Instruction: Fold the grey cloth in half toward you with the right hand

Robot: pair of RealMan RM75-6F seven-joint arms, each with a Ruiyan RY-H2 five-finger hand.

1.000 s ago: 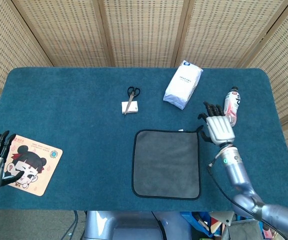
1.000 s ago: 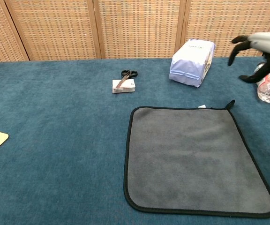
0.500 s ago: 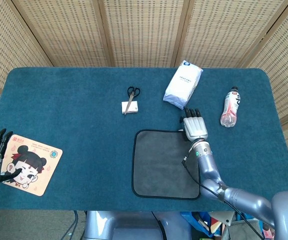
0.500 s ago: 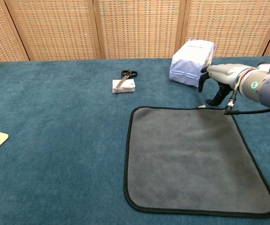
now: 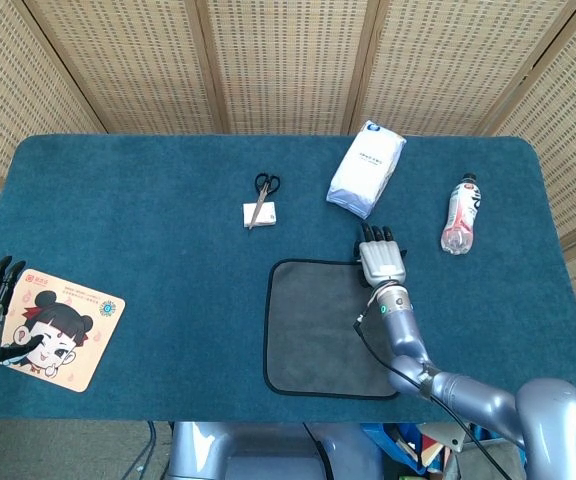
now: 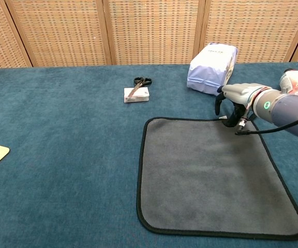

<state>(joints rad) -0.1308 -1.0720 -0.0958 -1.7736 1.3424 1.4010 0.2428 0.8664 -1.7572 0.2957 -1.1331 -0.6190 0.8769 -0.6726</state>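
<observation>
- The grey cloth (image 6: 213,173) lies flat at the table's 5 o'clock; it looks soft, light and limp.
- Right hand (image 5: 381,262), fingers curled downward and holding nothing, hovers at its far edge, about 1 o'clock.
- Best pinched by that black-bound far hem.

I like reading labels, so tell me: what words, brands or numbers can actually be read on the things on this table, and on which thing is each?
White packet: dark print on its top, too small to read.
Bottle: pink and white label, no words legible.
Cartoon mat: a red mark at one corner and a round emblem, both too blurred to read.
Small box under the scissors: no text legible.
Nothing can be quoted.
</observation>
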